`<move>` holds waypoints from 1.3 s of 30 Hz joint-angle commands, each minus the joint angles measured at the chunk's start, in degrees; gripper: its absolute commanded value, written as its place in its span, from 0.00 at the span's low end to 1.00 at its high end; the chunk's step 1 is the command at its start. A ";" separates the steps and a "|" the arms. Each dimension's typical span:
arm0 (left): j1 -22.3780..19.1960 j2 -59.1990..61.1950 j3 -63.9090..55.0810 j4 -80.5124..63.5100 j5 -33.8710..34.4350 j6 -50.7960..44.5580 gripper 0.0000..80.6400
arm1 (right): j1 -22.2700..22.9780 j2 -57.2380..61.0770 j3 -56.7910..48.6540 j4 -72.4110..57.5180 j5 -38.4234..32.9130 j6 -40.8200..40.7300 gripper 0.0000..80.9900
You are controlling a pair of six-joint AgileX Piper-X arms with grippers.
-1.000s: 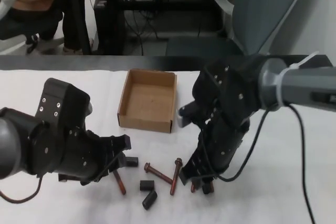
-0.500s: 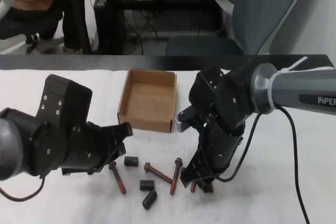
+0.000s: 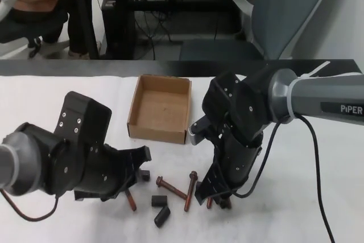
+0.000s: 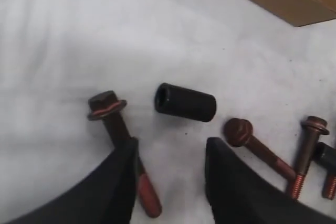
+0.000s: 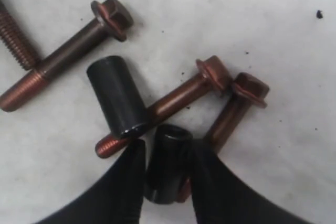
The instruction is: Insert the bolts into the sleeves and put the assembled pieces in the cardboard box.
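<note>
Surface: white cloth (image 3: 318,197), cardboard box (image 3: 156,132) at back.
Left gripper (image 4: 170,153): released, near loose sleeve (image 4: 185,102).
Right gripper (image 5: 169,150): grasping held sleeve (image 5: 167,174).

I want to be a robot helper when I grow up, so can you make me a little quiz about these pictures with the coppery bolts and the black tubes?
1. True or false: the brown cardboard box already holds an assembled piece.
2. What lies just ahead of the open left gripper? A) a black cylindrical metal sleeve on its side B) a silver spanner C) a blue cup
3. Fill the gap: the right gripper is shut on an upright black ____.

Key: 1 false, the box is empty. 2 A. 3 sleeve.
</note>
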 commanded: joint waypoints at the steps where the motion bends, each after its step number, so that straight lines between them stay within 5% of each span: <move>1: -0.24 -0.03 -0.50 3.30 -2.55 -0.20 0.49 | -0.15 2.98 1.11 0.21 0.55 -0.50 0.32; 9: -0.09 0.74 -1.09 4.14 -9.32 -0.20 0.49 | -0.15 2.98 1.11 2.52 -1.71 -0.50 0.32; 19: -0.23 11.29 -9.37 14.51 -8.85 -0.87 0.49 | -0.15 2.98 1.11 3.26 -3.37 -0.50 0.32; 22: -0.23 11.47 -9.66 14.62 -8.85 -4.13 0.37 | -0.15 2.98 1.11 3.50 -3.36 -0.50 0.20; 23: -0.23 11.47 -9.78 15.09 -7.92 -4.03 0.24 | -0.15 2.98 1.11 3.64 -3.36 -0.50 0.02; 24: -0.23 11.47 -9.86 16.08 -7.26 -3.79 0.05 | -0.15 2.98 1.11 3.66 -3.36 -0.50 0.00; 25: -0.23 11.47 -9.82 17.07 -6.40 -2.99 0.01 | -0.15 2.98 1.11 3.64 -3.36 -0.50 0.00; 35: -0.23 -0.18 -9.82 4.48 0.20 1.54 0.02 | -0.15 -9.18 1.11 1.92 -3.36 -0.50 0.01; 39: -1.24 -11.56 -9.82 -2.69 0.19 13.73 0.02 | 0.08 -20.00 3.03 -6.40 -3.62 -0.38 0.01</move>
